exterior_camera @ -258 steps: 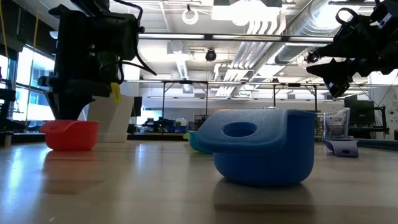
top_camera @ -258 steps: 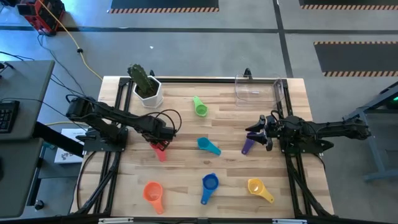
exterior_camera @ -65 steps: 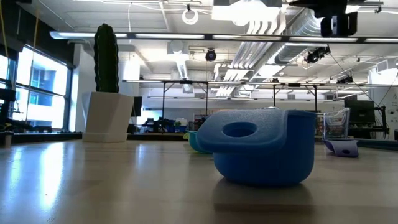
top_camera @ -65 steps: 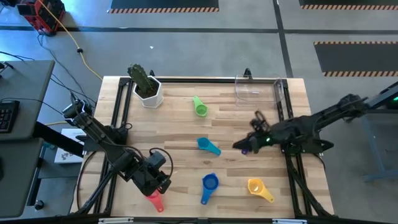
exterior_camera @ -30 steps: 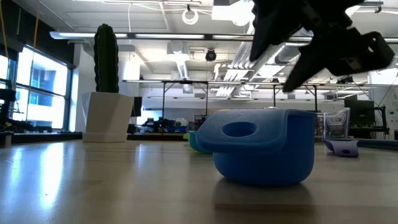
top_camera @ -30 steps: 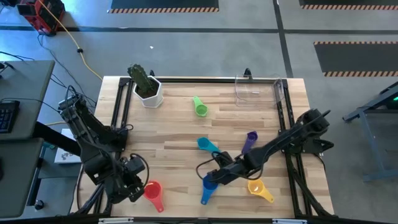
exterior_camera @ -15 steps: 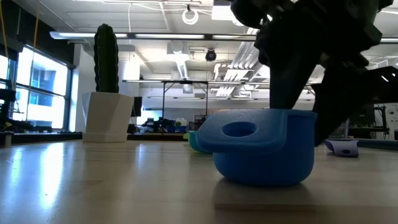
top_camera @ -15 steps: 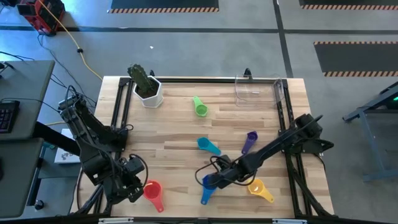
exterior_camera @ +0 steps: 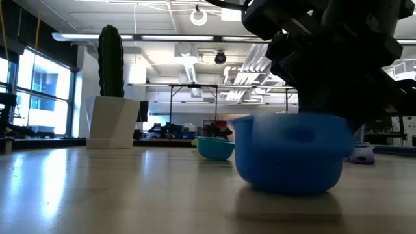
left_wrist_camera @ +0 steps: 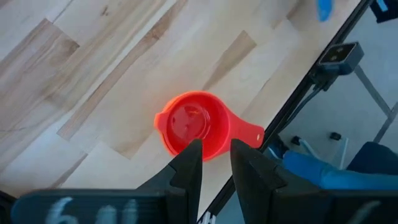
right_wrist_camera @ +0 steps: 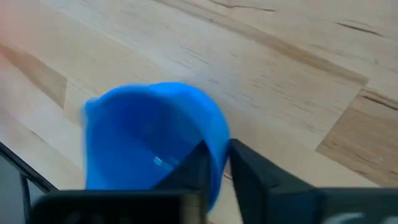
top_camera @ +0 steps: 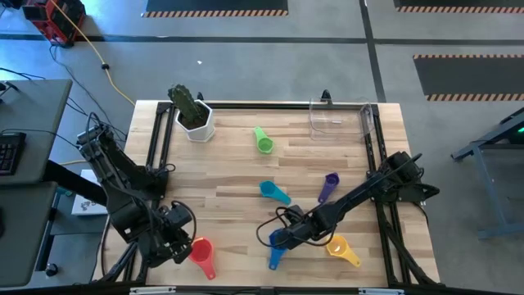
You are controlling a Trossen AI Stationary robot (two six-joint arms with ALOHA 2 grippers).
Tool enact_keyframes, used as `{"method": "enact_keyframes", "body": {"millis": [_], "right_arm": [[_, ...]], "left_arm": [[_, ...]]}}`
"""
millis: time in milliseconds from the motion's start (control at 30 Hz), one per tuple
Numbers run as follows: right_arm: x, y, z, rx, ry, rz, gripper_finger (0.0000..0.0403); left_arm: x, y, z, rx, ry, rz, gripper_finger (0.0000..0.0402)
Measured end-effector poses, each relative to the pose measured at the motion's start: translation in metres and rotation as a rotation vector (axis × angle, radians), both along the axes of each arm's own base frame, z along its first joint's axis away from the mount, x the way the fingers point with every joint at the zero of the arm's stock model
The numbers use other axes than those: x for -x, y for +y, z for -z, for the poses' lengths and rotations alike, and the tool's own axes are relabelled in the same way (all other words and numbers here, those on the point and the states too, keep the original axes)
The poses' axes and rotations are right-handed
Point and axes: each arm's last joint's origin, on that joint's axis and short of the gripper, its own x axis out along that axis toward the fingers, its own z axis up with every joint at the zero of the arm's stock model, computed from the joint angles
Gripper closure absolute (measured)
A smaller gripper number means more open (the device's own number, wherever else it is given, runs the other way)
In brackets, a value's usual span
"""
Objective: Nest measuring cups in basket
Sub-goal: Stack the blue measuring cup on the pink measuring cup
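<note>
Since half a second back: blue cup nudged on counter, right pincer now pinching its rim for lift. Left pincer spread above red cup, moving.

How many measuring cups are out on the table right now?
7: green cup near the back, teal cup at centre, purple cup, blue cup at the right gripper, yellow cup, red cup front-left. An orange one is under the red one.

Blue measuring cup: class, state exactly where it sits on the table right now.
In the high view the blue measuring cup is near the table's front edge, between the red cup and the yellow cup, with the right gripper closed on its rim.
</note>
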Motion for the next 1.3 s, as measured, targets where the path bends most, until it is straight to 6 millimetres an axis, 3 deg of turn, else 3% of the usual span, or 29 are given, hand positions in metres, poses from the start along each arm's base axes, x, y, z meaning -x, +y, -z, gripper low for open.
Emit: {"method": "enact_keyframes", "body": {"millis": [67,400,667,1033,1300], "right_arm": [[0.000,0.000,0.000,0.004,-0.002,-0.004,0.0393],[-0.005,0.002,-0.004,-0.031,-0.053,0.000,0.0398],[-0.031,0.000,-0.041,0.006,-0.193,-0.063,0.0400],[-0.056,-0.027,-0.099,0.179,-0.216,-0.151,0.0399],[-0.062,-0.044,-0.110,0.226,-0.210,-0.185,0.0399]], "left_arm": [[-0.003,0.002,0.000,0.000,0.000,-0.013,0.0328],[-0.022,0.017,0.000,0.012,-0.010,-0.108,0.0328],[-0.033,0.026,-0.001,0.046,0.023,-0.096,0.0328],[-0.006,0.000,0.001,0.122,0.087,-0.051,0.0328],[0.005,-0.019,0.012,0.120,0.131,-0.080,0.0328]]}}
